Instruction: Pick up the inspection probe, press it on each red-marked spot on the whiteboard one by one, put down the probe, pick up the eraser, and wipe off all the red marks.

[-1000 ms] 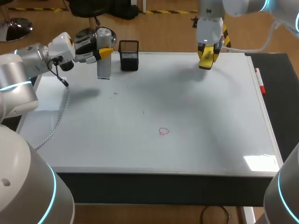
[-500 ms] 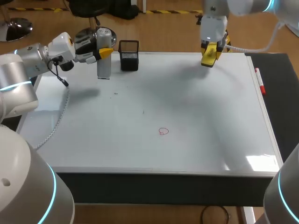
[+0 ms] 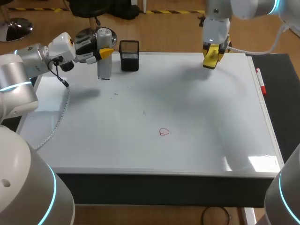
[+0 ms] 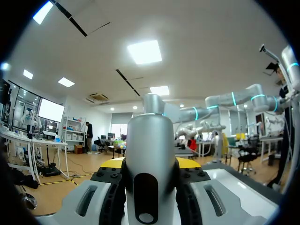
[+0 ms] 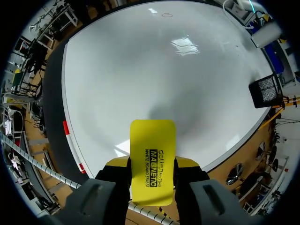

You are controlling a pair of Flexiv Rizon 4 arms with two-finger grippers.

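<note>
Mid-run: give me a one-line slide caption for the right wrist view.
Right gripper shut on the yellow eraser above the whiteboard, one red mark far ahead.

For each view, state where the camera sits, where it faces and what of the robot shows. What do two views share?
Head view: above and behind, looking down on the whiteboard; both arms, left end effector and right end effector show.
Left wrist view: on that wrist, facing level into the room; own fingers hold the probe.
Right wrist view: on that wrist, facing down at the whiteboard; own fingers hold the eraser.
Shared: head and right wrist both show the red mark.
</note>
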